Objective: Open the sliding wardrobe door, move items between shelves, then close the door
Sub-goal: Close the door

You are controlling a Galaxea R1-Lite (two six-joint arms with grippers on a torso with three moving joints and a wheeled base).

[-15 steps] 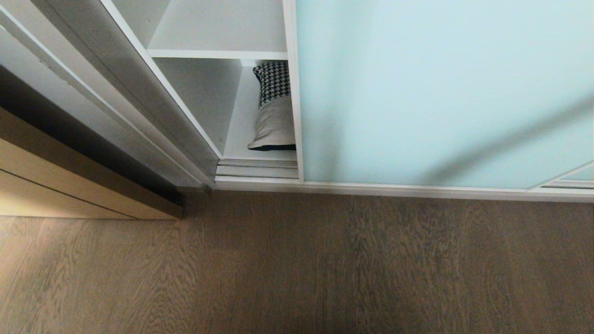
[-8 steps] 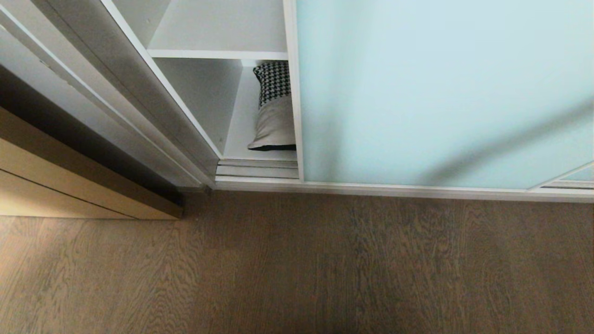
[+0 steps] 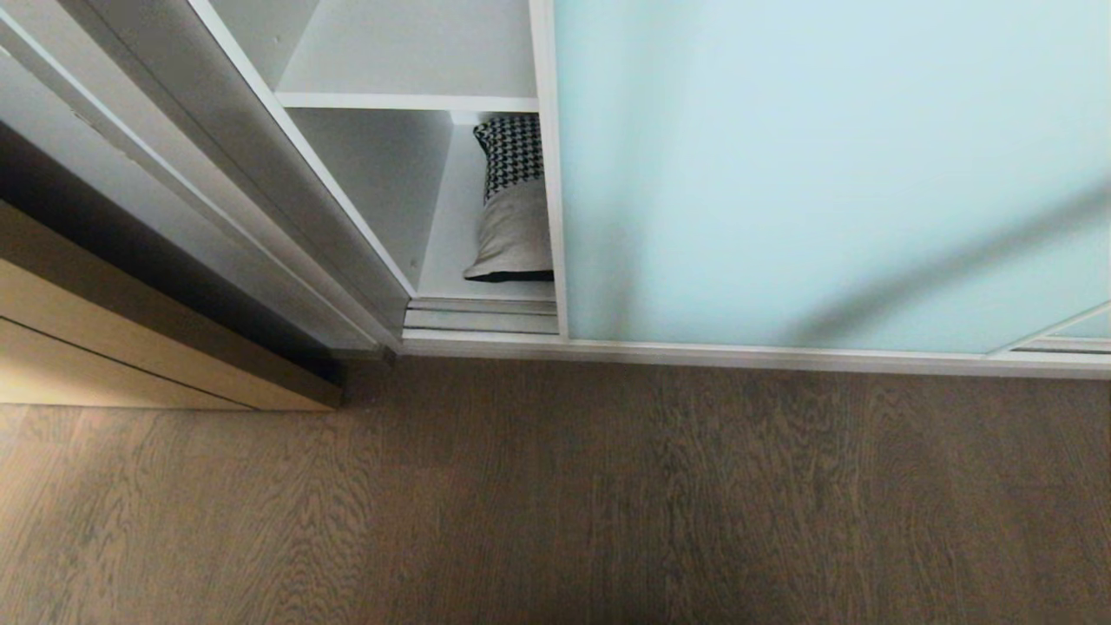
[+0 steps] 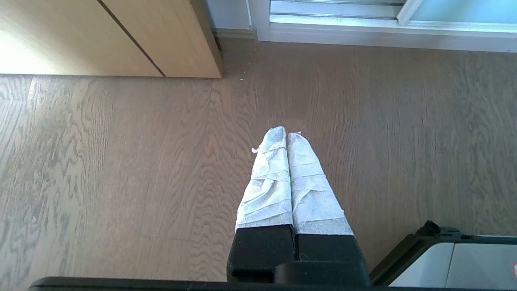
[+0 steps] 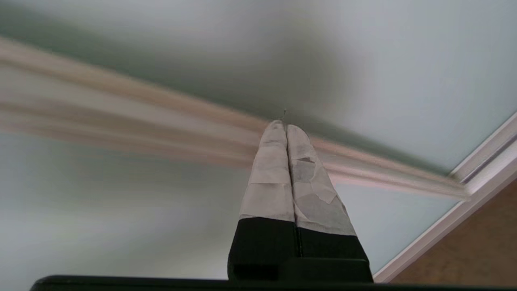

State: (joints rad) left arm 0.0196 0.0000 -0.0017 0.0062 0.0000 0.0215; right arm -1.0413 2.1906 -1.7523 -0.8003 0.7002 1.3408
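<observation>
While sliding wardrobe door (image 3: 816,174) stands ajar, cushion (image 3: 514,208) sits on lower shelf (image 3: 451,252)

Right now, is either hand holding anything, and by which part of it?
Nothing is held. The left hand is shut and empty above the floor. The right hand is shut and empty too, pointing at the sliding wardrobe door.

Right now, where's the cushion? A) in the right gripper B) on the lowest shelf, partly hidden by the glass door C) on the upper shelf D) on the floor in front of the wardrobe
B: the cushion stands on the lowest shelf, under the upper shelf, with its right part hidden behind the edge of the glass door; the right gripper is shut on nothing.
</observation>
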